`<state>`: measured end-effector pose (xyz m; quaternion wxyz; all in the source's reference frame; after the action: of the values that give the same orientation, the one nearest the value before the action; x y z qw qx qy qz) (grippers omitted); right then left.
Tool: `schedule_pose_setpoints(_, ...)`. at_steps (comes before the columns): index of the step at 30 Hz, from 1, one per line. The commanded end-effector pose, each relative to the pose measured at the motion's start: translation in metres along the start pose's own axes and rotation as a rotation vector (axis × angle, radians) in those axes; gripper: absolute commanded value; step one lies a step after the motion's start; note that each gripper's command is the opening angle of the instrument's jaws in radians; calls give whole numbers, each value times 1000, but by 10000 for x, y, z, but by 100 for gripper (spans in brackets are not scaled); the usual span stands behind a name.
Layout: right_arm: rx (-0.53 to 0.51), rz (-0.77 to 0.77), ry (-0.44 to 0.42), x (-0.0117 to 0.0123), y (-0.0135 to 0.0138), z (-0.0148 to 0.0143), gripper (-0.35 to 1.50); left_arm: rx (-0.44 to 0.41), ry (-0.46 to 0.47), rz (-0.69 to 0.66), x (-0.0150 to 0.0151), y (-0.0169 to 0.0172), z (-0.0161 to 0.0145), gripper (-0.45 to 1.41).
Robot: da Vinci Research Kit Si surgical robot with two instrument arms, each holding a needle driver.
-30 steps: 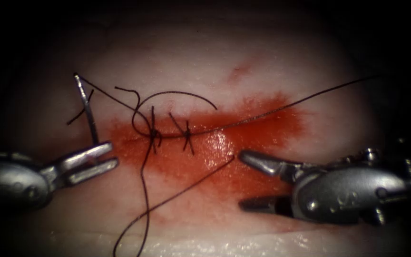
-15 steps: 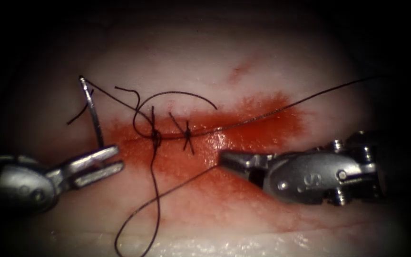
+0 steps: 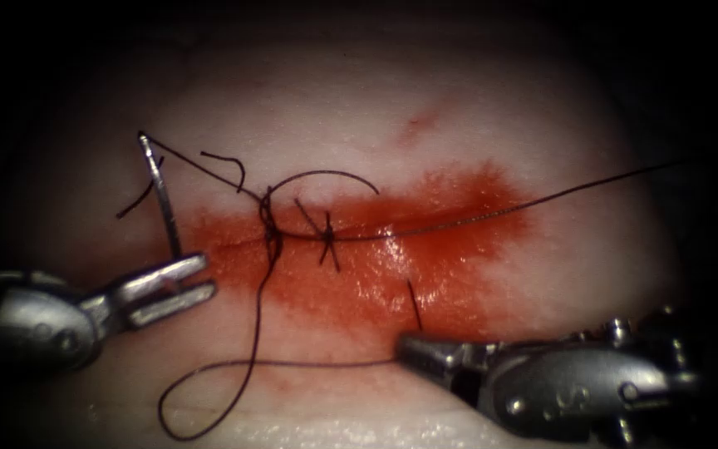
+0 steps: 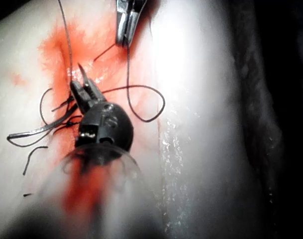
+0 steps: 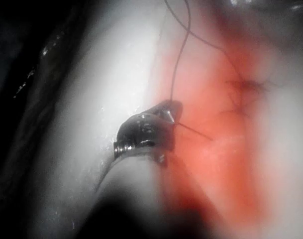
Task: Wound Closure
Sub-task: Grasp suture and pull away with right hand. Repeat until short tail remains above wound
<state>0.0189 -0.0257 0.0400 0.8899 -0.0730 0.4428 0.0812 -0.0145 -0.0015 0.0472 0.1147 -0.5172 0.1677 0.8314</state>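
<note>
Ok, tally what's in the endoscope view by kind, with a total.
Tools: 2, the left tool holding the needle near one end, the right tool shut on the thread.
Needles: 1, the needle, out of the tissue, left of the cut.
Stitches across the cut: 2, stitches and.
Total: 5.

Both tools gleam silver: left tool (image 3: 168, 287) with slim slotted jaws, right tool (image 3: 425, 353) showing round pivot screws, stamped markings.

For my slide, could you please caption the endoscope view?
Left pincer holds the needle upright, clear of tissue; right pincer grips thread.
</note>
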Motion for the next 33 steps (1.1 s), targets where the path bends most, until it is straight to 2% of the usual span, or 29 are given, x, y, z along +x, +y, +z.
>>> schedule_pose_setpoints(1, 8, 2, 6, 15, -22, -5, -35, -1, 1, 0, -3, 4, 6, -45)
schedule_pose_setpoints(5, 19, 4, -3, 43, -48, -27, -35, -1, 1, 0, -3, 4, 6, -45)
schedule_pose_setpoints(13, 58, -1, 35, 103, -94, -60, -35, -1, 1, 0, -3, 4, 6, -45)
schedule_pose_setpoints(17, 72, -9, 55, 127, -107, -65, -35, -1, 1, 0, -3, 4, 6, -45)
schedule_pose_setpoints(19, 77, -86, 60, 132, -104, -63, -35, -1, 1, 0, -3, 4, 6, -45)
schedule_pose_setpoints(20, 76, -124, 60, 132, -99, -62, -16, -2, 2, 0, -3, 3, 6, -45)
schedule_pose_setpoints(22, 76, -137, 79, 126, -83, -59, 56, -4, 3, -2, -2, 1, 3, -45)
schedule_pose_setpoints(23, 69, -138, 87, 123, -76, -59, 81, -8, 4, -4, -2, -1, 1, -45)
schedule_pose_setpoints(26, 26, -160, 125, 107, -51, -58, 131, -18, 4, -13, -1, -12, -9, -45)
schedule_pose_setpoints(29, -16, -156, 165, 88, -29, -60, 143, -16, -4, -21, -1, -22, -18, -45)
schedule_pose_setpoints(33, -17, -159, 170, 68, -9, -61, 143, -4, -15, -25, -2, -28, -23, -45)
